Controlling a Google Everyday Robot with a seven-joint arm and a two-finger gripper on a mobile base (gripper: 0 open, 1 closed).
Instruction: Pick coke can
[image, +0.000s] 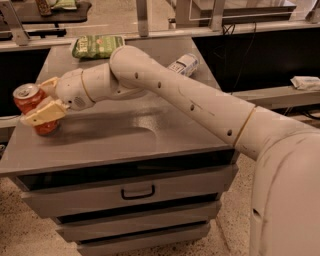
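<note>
Coke can (30, 100), upright at the left edge of the grey cabinet top (125, 135), long axis vertical, silver top up. Hard against it, on the side facing the cabinet's middle, the gripper (36, 102) of the 1 arm, stretched level across the top and overlapping the can's lower front. Cannot tell whether clamped on the can or merely around it. Probably on the verge of the grasp, with a straight upward lift called for next. Well behind, a green snack bag (97, 46); farther right, a pale can (184, 64) lying on its side.
</note>
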